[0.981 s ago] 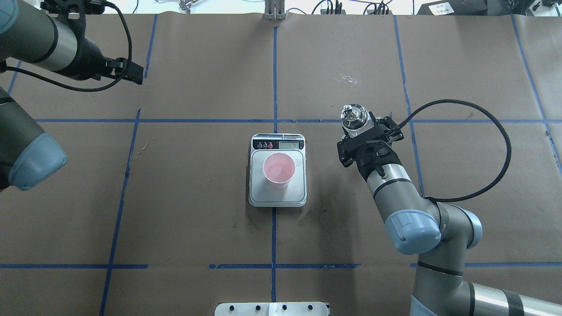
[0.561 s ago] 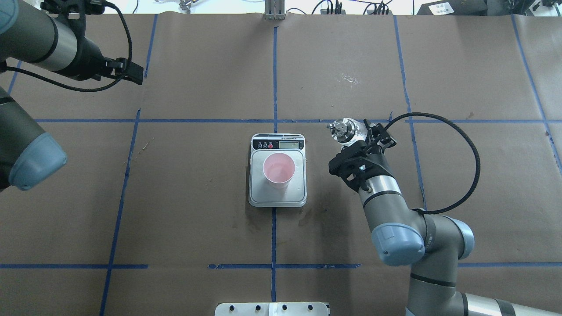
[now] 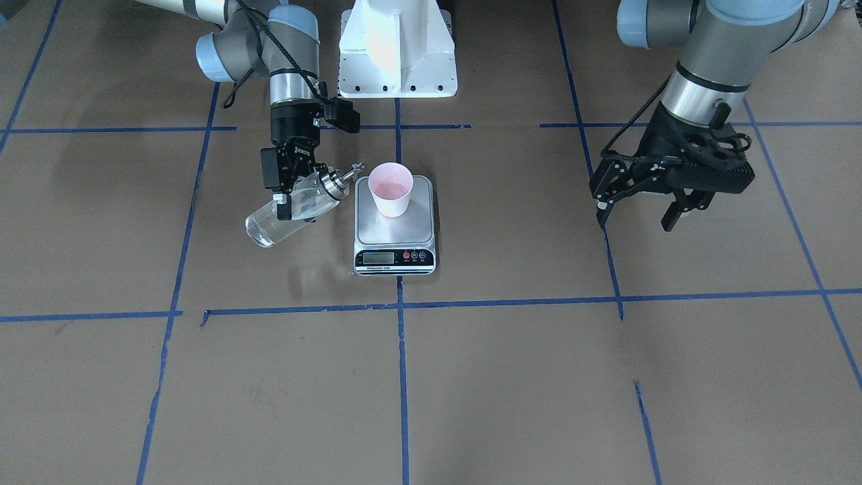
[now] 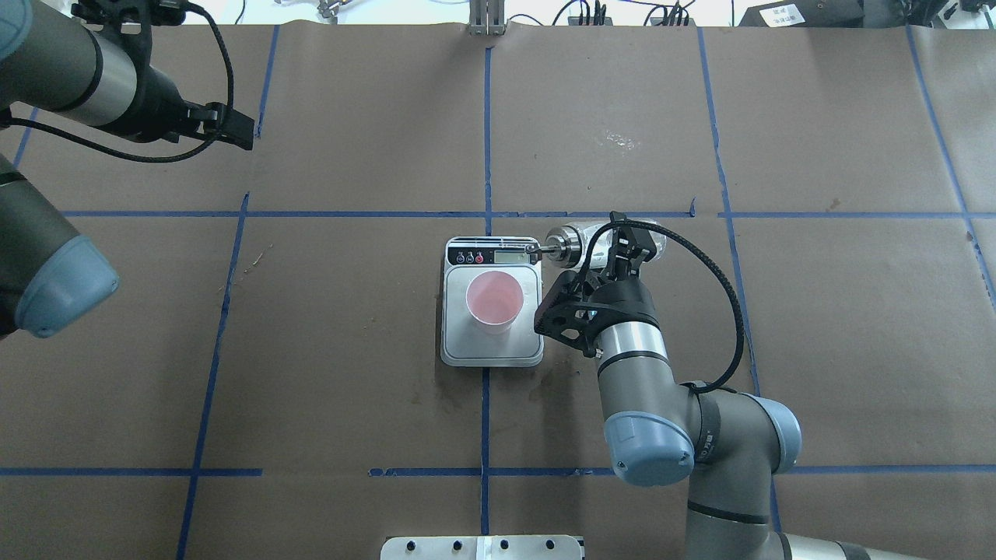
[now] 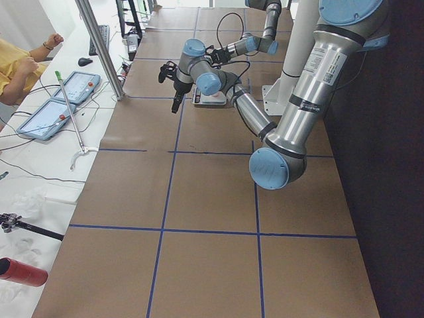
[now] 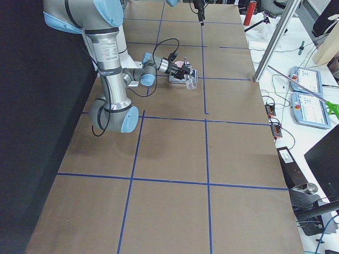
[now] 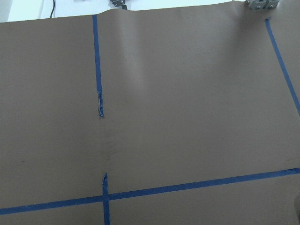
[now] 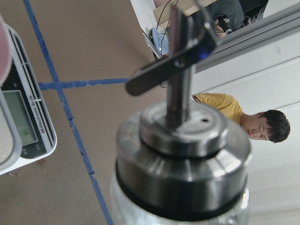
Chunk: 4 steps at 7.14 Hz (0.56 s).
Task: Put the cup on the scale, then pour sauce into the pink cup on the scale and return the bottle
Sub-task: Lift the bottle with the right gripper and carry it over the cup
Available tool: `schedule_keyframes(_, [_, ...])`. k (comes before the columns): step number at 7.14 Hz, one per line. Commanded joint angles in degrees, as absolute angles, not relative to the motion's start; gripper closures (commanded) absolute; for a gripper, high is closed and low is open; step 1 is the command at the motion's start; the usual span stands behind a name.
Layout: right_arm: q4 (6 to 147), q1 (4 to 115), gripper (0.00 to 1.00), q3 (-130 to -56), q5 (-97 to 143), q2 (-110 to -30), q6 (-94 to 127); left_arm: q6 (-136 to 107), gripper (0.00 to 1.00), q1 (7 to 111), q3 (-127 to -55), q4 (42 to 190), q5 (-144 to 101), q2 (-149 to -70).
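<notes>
The pale pink cup (image 4: 493, 299) stands upright on the steel scale (image 4: 492, 348), also seen in the front view with the cup (image 3: 390, 190) on the scale (image 3: 394, 234). My right gripper (image 3: 294, 199) is shut on the clear glass bottle (image 3: 286, 215), held above the table beside the scale. The bottle is tilted almost level, its metal spout (image 4: 537, 249) pointing at the cup and reaching over the scale's display corner. The bottle's metal top (image 8: 180, 154) fills the right wrist view. My left gripper (image 3: 635, 218) is open and empty, far off to the side.
The white robot base (image 3: 397, 47) stands behind the scale. Blue tape lines cross the brown paper. Dark stains (image 4: 560, 381) mark the paper near the scale. An operator (image 5: 20, 66) sits past the table's far edge with tablets (image 5: 63, 99).
My right arm has moved left towards the scale with the bottle and tipped it from upright to almost level, spout towards the cup. The left arm has not moved.
</notes>
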<state>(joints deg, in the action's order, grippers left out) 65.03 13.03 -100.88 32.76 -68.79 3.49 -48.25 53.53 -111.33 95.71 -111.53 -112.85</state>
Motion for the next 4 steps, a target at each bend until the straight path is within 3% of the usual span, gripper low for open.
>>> schedule_keyframes(1, [67.1,12.2,1.0,-100.8,30.1,-68.5,-5.5,-48.3,0.0,53.5,-111.4,95.7,-111.5,-112.9])
schedule_keyframes(4, [68.7,11.3,1.0,-100.0,25.5,-68.3,-12.8,-48.3,0.0,53.5,-111.7,95.6,-111.5,-112.9])
